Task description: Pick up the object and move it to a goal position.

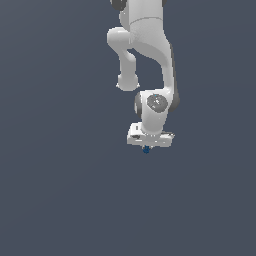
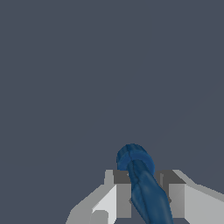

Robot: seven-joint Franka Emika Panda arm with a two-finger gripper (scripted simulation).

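The object (image 1: 146, 149) is a tiny dark-blue lump that shows just under the white gripper (image 1: 148, 146) in the exterior view. In the wrist view the object (image 2: 142, 183) is a long dark-blue piece with a rounded end, sitting between the two grey fingers (image 2: 123, 192) and sticking out past their tips. The gripper (image 2: 143, 194) is shut on it, with a finger close on each side. The fingers themselves are hidden under the hand in the exterior view.
The white arm (image 1: 145, 45) comes down from the top of the exterior view. Plain grey-blue ground (image 1: 60, 190) lies all around. No goal marker shows in either view.
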